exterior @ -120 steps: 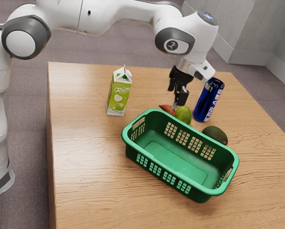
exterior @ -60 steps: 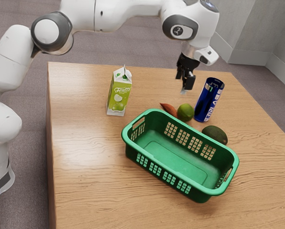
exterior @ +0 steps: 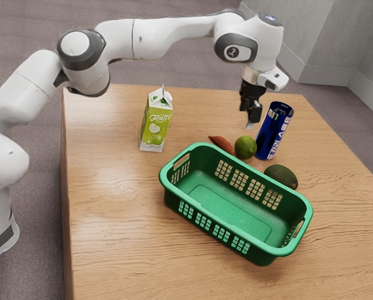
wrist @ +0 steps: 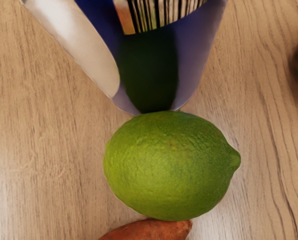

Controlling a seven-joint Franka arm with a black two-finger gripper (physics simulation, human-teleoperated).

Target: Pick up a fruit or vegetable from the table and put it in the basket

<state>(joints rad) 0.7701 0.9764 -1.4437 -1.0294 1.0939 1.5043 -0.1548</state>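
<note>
Whether the black gripper (exterior: 250, 122) is spread or closed cannot be told. Below it, a bumpy green lime (exterior: 245, 147) is seen beyond the green plastic basket (exterior: 236, 215), between a blue can (exterior: 274, 132) and a reddish-brown sweet potato (exterior: 220, 143). A dark green avocado (exterior: 282, 175) is partly hidden by the basket's far rim.

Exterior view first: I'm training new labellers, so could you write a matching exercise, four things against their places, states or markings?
1. round green lime
2. tall blue cylindrical can
3. oblong green basket
4. green-and-white gabled carton

A. empty
B. reads "Frutti"
C. lies between the can and a reddish-brown root
D. shows a barcode in the wrist view

Pairs: 1-C, 2-D, 3-A, 4-B
</note>
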